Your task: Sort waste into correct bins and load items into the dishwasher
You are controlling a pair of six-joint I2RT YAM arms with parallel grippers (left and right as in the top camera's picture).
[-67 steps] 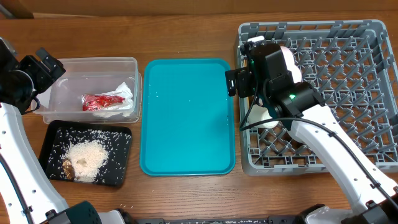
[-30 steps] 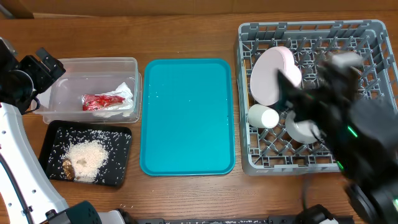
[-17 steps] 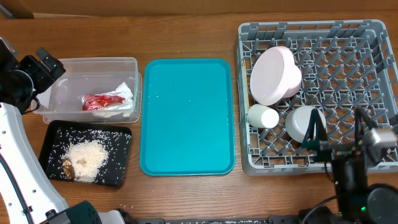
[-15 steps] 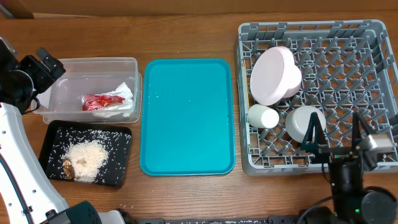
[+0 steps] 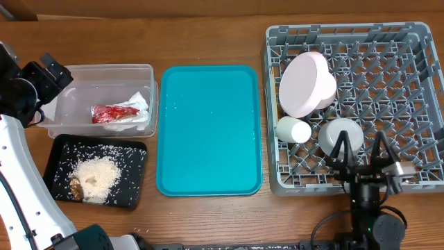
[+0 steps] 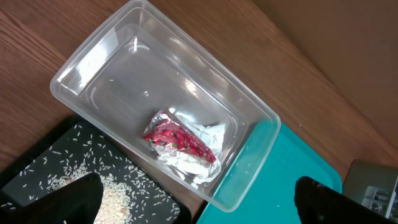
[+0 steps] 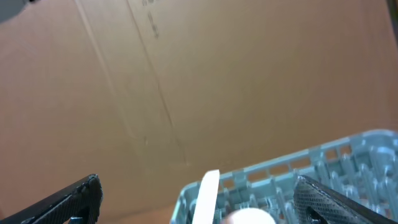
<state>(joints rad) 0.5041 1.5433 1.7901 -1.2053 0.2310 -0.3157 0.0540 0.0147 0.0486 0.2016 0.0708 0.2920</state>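
Plate [image 5: 305, 85], cup [image 5: 293, 130] and bowl [image 5: 340, 135] sit in the rack's [image 5: 409, 42] left part, wrapper [image 5: 114, 113] and napkin [image 5: 141, 103] in the tub [image 5: 76, 73], rice [image 5: 97, 177] in the black tray [image 5: 133, 150], while left fingers [image 6: 74, 199] and right fingers [image 7: 323, 199] are spread apart, empty.

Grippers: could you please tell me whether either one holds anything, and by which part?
Nothing is held. The left gripper and the right gripper are both open and empty.

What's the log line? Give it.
wrapper: tub; rice: black tray; plate, cup, bowl: rack; left gripper: open; right gripper: open
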